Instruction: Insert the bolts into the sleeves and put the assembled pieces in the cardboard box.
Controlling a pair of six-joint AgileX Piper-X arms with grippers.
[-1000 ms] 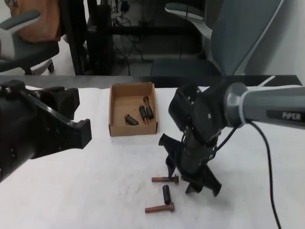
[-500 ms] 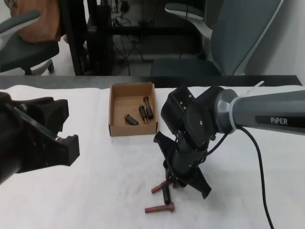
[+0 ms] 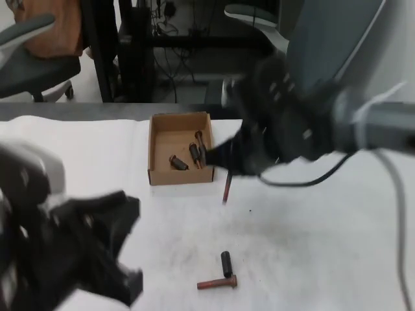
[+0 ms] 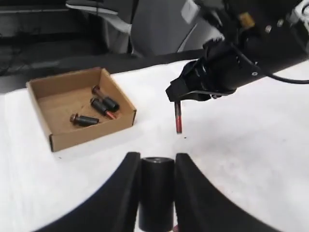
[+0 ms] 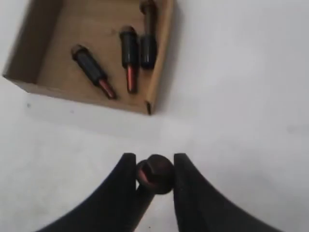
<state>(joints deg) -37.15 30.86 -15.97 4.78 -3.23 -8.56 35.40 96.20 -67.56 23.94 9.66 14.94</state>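
From the high view, the right gripper (image 3: 228,170), blurred, hangs just beside the cardboard box (image 3: 180,176), clenched on a bolt (image 3: 226,188) that dangles over the white bench (image 3: 324,246). Three assembled pieces (image 3: 194,152) lie in the box. Near the front edge lie a loose sleeve (image 3: 225,263) and a second bolt (image 3: 217,283), possibly touching.

From the left wrist view, the left gripper (image 4: 157,162) grasps a black sleeve (image 4: 156,193) between its fingers.

From the right wrist view, the held bolt shows head-on, pinched between both fingers, with the box beyond.
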